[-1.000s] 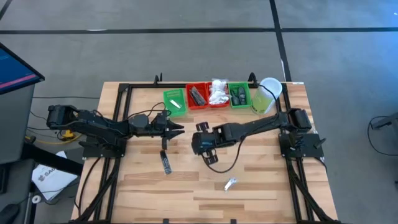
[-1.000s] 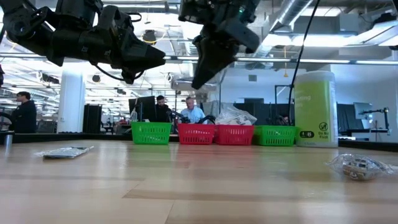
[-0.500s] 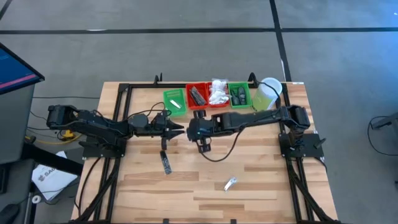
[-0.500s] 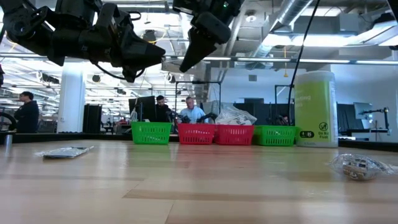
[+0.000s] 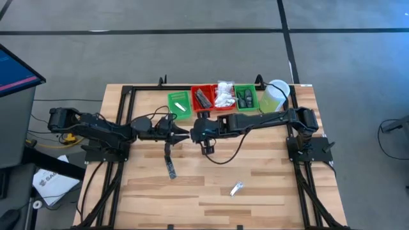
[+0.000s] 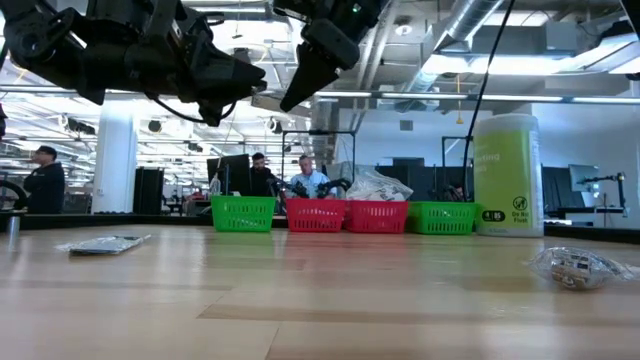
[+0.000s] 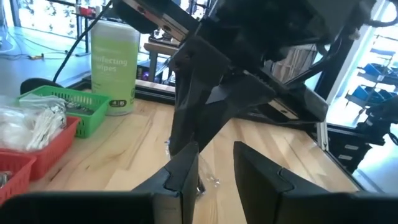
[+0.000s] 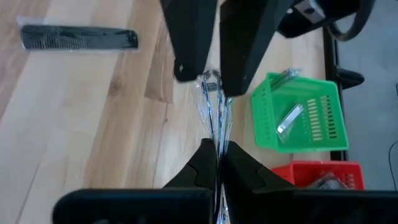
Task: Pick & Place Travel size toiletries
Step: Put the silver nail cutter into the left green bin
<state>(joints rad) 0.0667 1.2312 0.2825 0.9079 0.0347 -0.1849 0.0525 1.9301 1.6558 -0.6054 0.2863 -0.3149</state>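
– Grip check on the right gripper (image 8: 216,149)?
– Clenched on a clear crinkly packet (image 8: 211,106). Pinched at one end, up in the air over the middle of the table (image 5: 268,191), near the row of baskets.
– And the left gripper (image 7: 214,149)?
– Nose to nose with the right one, at the same height. Fingers parted, one on each side of the packet's free end. Not closed on it; cannot tell whether touching.
– Baskets next, from the left arm's end?
– Four in a row, side by side along the far edge. First, a green basket (image 6: 243,213) with a silver tube (image 5: 181,107) lying slantwise inside and a second clear-wrapped item at the basket's corner. Then a red basket (image 6: 316,215) with dark narrow pieces (image 5: 203,97). Then a second red basket (image 6: 377,215), heaped with white soft packets (image 5: 224,94) rising above the rim. Last, another green basket (image 6: 443,216) holding dark grey oval pieces (image 5: 246,98).
– Past that?
– Pale green wipes canister (image 6: 508,175) with a white cap, upright, just beside the last green basket.
– Loose on the wood?
– Black comb (image 5: 170,167) in a clear sleeve, flat, below the left gripper and nearer the front edge. Another clear-wrapped packet (image 6: 575,265) farther to the right arm's side, well apart from the comb and from every basket.
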